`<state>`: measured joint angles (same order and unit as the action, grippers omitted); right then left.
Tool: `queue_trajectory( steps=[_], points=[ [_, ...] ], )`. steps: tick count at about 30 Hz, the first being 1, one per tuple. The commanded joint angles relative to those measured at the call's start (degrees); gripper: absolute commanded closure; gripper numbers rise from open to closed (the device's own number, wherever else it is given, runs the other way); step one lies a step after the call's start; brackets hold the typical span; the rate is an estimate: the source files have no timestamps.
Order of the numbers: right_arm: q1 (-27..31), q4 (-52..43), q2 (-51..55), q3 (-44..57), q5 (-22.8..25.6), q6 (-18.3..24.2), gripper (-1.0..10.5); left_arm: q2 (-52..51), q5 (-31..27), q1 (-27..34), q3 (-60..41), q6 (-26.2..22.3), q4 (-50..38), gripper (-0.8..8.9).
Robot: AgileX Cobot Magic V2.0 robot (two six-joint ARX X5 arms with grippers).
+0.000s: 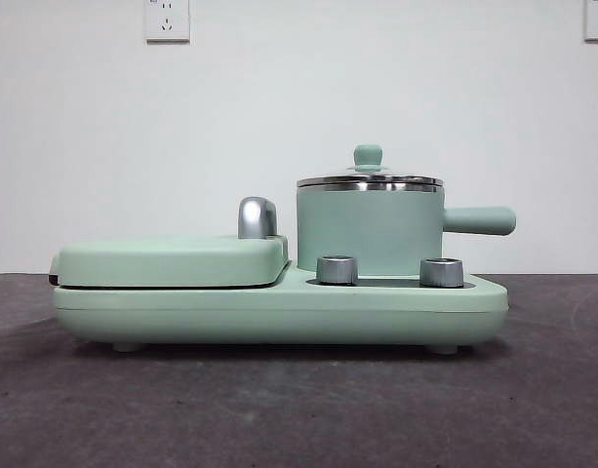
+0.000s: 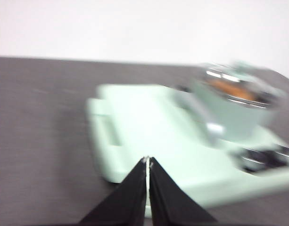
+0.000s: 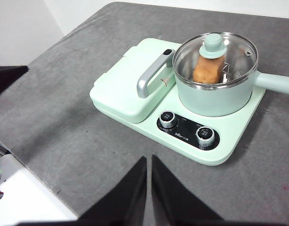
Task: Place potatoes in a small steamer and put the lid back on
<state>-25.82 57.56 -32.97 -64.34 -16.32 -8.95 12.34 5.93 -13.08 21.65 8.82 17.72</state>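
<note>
The potato point(image 3: 209, 69) sits in the steamer point(image 3: 215, 96) under the lid point(image 3: 215, 54) (upper right of frame). The right gripper point(image 3: 149, 162), jaws nearly closed and empty, hangs well apart at lower centre.

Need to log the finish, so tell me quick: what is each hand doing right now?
Left hand: closed, holding nothing, off the cooker.
Right hand: closed, holding nothing, clear of the small steamer.

The cooker base point(image 1: 279, 312) sits on the table point(image 1: 279, 409). From the front, my steamer point(image 1: 369, 232) stands on its three o'clock half, handle pointing to three, lid point(image 3: 215, 54) on, potato point(image 3: 209, 69) inside. The griddle cover point(image 1: 172, 261) lies at nine o'clock of the steamer. Two knobs point(image 1: 338, 270) sit at six o'clock of it.
</note>
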Motion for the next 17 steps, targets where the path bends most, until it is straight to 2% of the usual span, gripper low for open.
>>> queue_trajectory(
  steps=[1, 7, 11, 14, 17],
  points=[
    [-0.28, -0.63, -0.11, -0.59, 0.04, 0.46, 9.3, -4.72, -0.04, 5.01, -7.30, -2.14, -4.11, 8.09],
    [-0.28, -0.66, -0.11, -0.59, 0.04, 0.46, 9.3, -12.17, -0.13, 11.23, -16.98, -2.32, -4.48, 8.08],
    [-0.28, -1.14, -0.11, -0.59, 0.02, 0.46, 9.3, -12.15, -0.22, 12.55, -20.48, -2.43, -5.90, 8.08],
    [-0.28, -1.88, -0.11, -0.61, 0.02, 0.46, 9.3, -12.17, -1.38, 12.79, -20.92, -4.90, -7.41, 8.08],
    [-0.28, -2.05, -0.11, -0.61, 0.02, 0.46, 9.3, -12.17, -1.92, 12.79, -20.92, -5.14, -7.21, 8.09]
  ],
)
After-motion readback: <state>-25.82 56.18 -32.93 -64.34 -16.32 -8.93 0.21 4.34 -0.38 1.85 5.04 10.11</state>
